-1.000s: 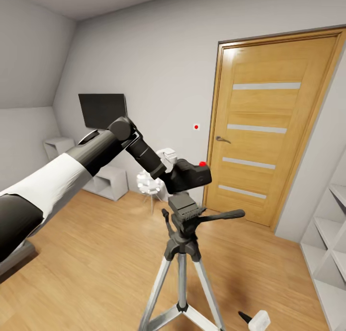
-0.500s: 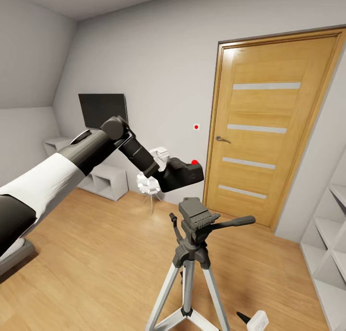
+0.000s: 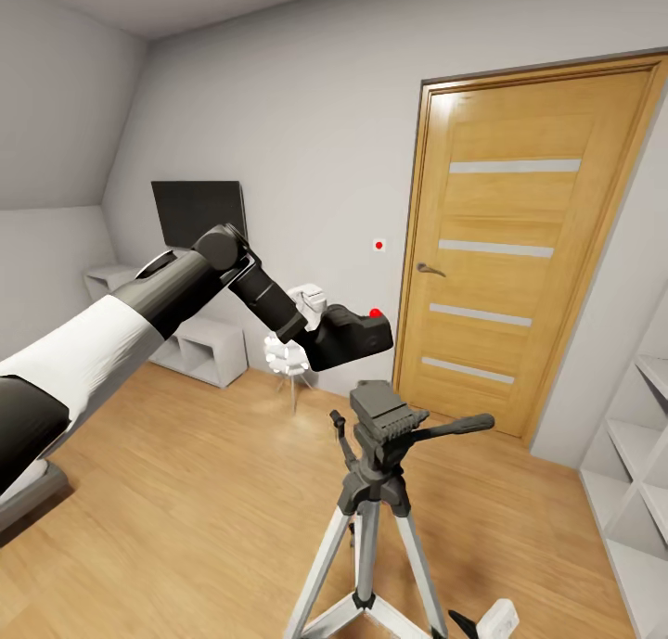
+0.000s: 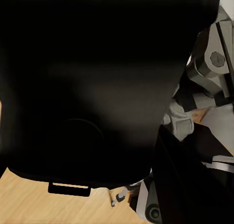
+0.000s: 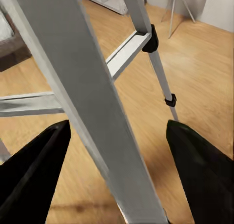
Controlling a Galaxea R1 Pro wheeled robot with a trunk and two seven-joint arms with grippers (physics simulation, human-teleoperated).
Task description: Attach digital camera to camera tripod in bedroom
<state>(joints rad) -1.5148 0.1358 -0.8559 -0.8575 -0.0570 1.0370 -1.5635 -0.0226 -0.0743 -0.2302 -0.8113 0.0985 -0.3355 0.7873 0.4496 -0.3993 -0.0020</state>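
The left end effector (image 3: 311,328) pinches the digital camera (image 3: 351,338) at ten o'clock above the camera tripod (image 3: 376,421); the right end effector (image 5: 117,175), spread, straddles a leg. A nudge could topple the tripod.

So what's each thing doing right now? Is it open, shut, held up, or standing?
digital camera: held in the air by the left gripper, not on the tripod yet
camera tripod: standing upright, head bare
right gripper: open, fingers either side of a tripod leg
door: shut
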